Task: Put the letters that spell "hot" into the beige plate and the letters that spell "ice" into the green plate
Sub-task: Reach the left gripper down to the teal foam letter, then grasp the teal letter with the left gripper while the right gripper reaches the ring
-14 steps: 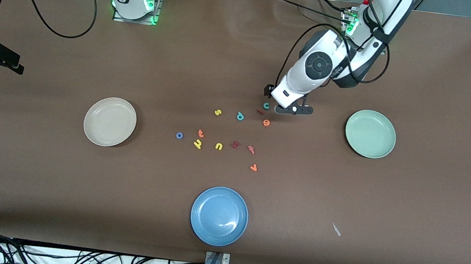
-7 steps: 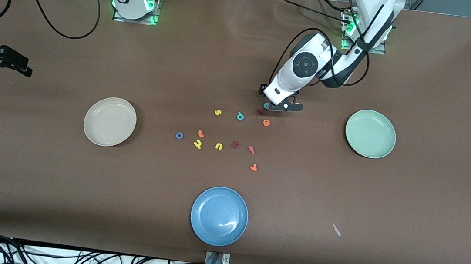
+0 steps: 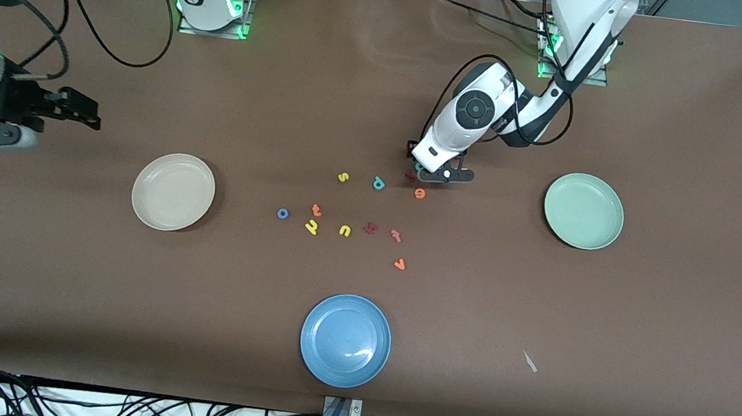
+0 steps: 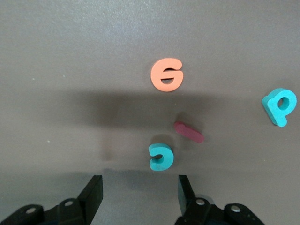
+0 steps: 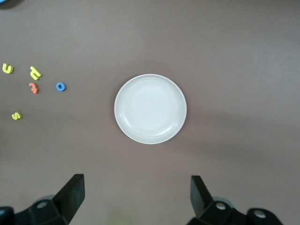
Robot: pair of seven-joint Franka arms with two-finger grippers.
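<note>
My left gripper (image 3: 442, 174) (image 4: 139, 194) hangs low and open, nothing between its fingers. The teal "c" (image 4: 161, 157) (image 3: 419, 167) lies just ahead of its fingertips. The dark red "i" (image 4: 189, 132) (image 3: 409, 177) is beside it, the orange "e" (image 4: 167, 75) (image 3: 420, 193) a little past. The green plate (image 3: 583, 211) sits toward the left arm's end. My right gripper (image 3: 85, 117) (image 5: 138, 192) is open, high beside the beige plate (image 3: 173, 191) (image 5: 150, 108). The blue "o" (image 3: 283, 213) (image 5: 60, 86), orange "t" (image 3: 316, 210) and yellow "h" (image 3: 311, 227) lie mid-table.
A blue plate (image 3: 345, 340) sits near the front edge. Other loose letters: teal "p" (image 3: 378, 182) (image 4: 279, 107), yellow "s" (image 3: 343, 177), yellow "u" (image 3: 344, 231), a dark red letter (image 3: 370, 228), pinkish "t" (image 3: 396, 235), orange "v" (image 3: 399, 264).
The left gripper has shifted over the "c" toward the "i" and its jaws have narrowed. The right arm has swung in toward the beige plate.
</note>
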